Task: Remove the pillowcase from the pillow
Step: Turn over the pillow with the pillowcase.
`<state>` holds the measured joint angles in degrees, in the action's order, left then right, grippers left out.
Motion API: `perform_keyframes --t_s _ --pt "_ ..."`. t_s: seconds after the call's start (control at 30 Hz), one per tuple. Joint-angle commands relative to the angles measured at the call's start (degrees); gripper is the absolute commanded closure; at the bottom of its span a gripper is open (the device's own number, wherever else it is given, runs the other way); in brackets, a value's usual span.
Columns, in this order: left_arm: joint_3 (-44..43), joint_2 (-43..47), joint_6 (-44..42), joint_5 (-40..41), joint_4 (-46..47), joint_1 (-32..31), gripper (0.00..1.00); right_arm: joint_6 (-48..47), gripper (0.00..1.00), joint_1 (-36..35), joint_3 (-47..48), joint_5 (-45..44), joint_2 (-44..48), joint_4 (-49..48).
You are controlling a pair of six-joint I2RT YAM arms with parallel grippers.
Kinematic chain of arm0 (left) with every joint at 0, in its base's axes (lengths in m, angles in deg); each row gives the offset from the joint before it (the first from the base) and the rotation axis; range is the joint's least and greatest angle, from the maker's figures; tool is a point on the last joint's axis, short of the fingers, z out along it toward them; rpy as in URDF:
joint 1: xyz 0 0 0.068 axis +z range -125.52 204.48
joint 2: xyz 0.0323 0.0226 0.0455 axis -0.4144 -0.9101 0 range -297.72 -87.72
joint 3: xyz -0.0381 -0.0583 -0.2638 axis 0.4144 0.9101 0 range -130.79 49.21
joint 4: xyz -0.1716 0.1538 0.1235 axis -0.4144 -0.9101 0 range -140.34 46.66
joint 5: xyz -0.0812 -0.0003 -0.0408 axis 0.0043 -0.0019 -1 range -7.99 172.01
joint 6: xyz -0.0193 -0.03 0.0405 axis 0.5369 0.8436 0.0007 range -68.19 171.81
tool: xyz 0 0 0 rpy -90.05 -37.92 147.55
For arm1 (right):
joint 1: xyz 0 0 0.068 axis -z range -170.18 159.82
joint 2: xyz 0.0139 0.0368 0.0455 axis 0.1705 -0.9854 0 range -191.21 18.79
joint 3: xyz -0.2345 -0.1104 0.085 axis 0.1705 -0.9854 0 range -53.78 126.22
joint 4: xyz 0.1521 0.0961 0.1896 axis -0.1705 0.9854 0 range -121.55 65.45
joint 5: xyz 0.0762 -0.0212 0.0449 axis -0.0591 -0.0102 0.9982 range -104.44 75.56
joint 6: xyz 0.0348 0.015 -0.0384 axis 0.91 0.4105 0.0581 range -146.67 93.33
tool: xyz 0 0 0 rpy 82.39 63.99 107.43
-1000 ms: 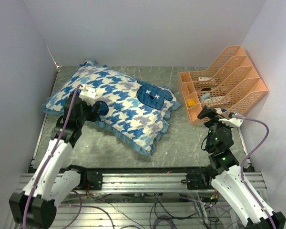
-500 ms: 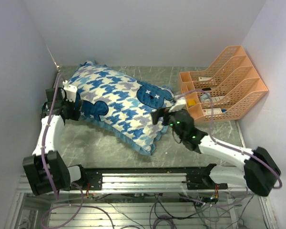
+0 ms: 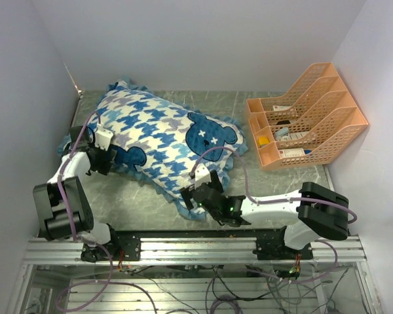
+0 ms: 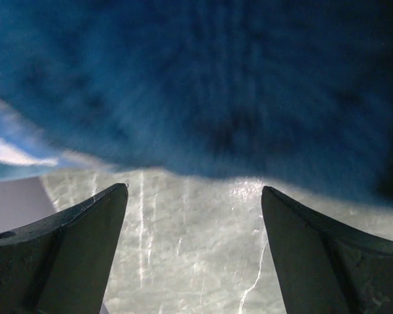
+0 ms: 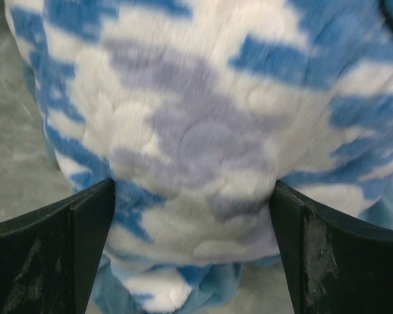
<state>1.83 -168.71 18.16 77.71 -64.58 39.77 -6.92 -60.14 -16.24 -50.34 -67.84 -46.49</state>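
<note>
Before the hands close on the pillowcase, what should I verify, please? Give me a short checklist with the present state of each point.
1. Left hand open: ok.
2. Right hand open: ok.
3. Pillowcase corner between the right fingers: ok.
4. Fabric between the left fingers: not ok, only table shows there.
5. Where the case opens: cannot tell.
6. Orange rack clear of both arms: ok.
</note>
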Motion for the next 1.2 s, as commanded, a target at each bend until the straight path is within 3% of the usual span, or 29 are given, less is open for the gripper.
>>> perform_keyframes --t_s 0.0,0.1,0.3,0.4,0.5,0.63,0.77,0.87,0.97,1.07,1.17 --pt "-3.5 -5.6 -0.8 -2.9 0.5 0.1 0.06 6.4 0.00 -4.5 -3.4 -3.2 -1.2 6.9" --pt "-3.8 -6.4 -1.3 -3.6 0.9 0.0 0.03 8.8 0.00 -7.9 -3.7 -5.7 -0.8 9.5" --pt "-2.0 -4.0 -3.4 -3.8 1.7 -0.6 0.35 11.9 0.00 -11.2 -5.3 -8.3 8.0 12.6" --pt "-1.6 -3.0 -3.6 -3.9 1.8 -0.6 0.40 11.5 0.00 -11.3 -7.0 -5.9 9.9 9.5" --pt "-1.1 -1.8 -3.5 -4.4 1.6 -0.8 0.38 10.8 0.00 -11.2 -6.7 -3.1 6.7 6.0" --pt "-0.3 0.2 -3.1 -3.9 1.1 -0.8 0.13 10.7 0.00 -9.4 -4.5 2.2 -2.2 2.5" --pt "0.6 2.1 -3.2 -3.6 1.5 -0.7 0.03 12.8 0.03 -2.6 -4.3 6.9 -7.7 -1.0" --pt "0.5 1.9 -3.1 -3.7 1.3 -0.7 0.06 11.9 0.13 0.5 -4.6 8.4 -8.0 -3.2" --pt "0.4 0.9 -2.8 -3.8 2.3 -0.7 0.16 9.2 0.31 1.0 -1.9 7.9 -8.1 -1.5" --pt "0.8 0.6 -1.5 -3.4 6.3 -0.7 0.25 7.1 0.52 1.0 1.0 7.3 -7.2 1.3" --pt "1.5 2.4 -0.4 -6.4 10.3 -0.7 0.31 5.9 0.87 1.1 2.1 5.8 -2.7 3.7"
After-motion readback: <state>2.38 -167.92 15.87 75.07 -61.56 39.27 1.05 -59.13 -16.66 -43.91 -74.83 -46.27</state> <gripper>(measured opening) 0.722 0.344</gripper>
